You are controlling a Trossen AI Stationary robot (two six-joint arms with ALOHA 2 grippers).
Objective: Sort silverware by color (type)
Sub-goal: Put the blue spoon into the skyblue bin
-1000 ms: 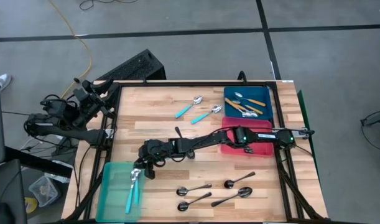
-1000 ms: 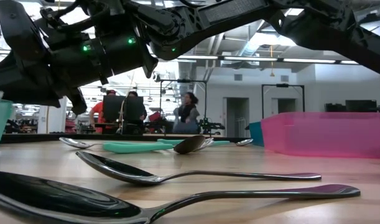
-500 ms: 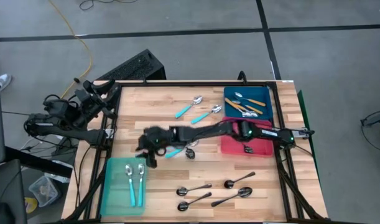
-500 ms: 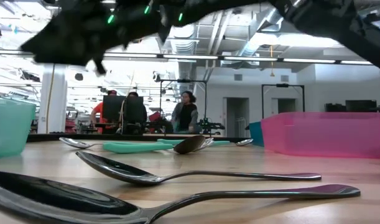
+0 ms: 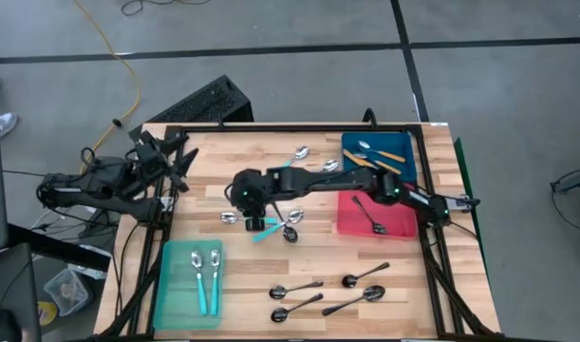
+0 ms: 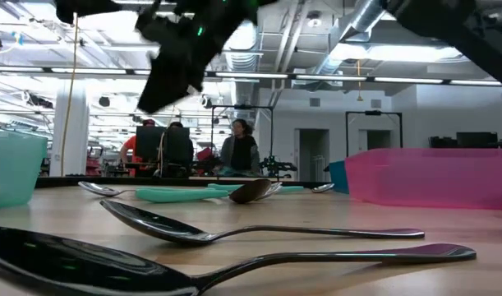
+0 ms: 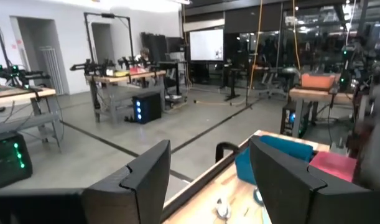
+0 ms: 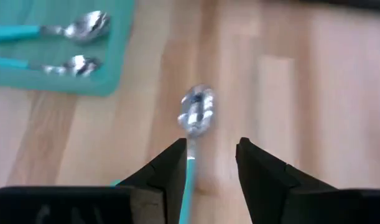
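In the right wrist view a teal-handled spoon [image 8: 198,112] lies flat on the wood. My right gripper [image 8: 208,149] hangs open above its handle, clear of it, near the table's middle [image 5: 250,217]. The teal tray [image 5: 171,290] at the near left holds two teal spoons [image 5: 206,275]. Two more teal spoons [image 5: 299,153] lie at the far side, partly under my right arm. Several dark metal spoons [image 5: 299,290] lie near the front edge. My left gripper [image 5: 180,163] waits open at the table's left edge, pointing level [image 7: 208,155].
A blue tray [image 5: 403,169] at the far right holds orange-handled spoons. Beside it, a pink tray [image 5: 403,223] holds one dark spoon. Another spoon bowl [image 5: 291,233] lies just right of my right gripper. People sit at desks far behind the table [image 6: 238,152].
My right gripper has left the teal tray, risen and swung toward the table's middle and far side, tipping as it went. It now hangs over a teal spoon on the wood. Two teal spoons lie in the tray at the near left.
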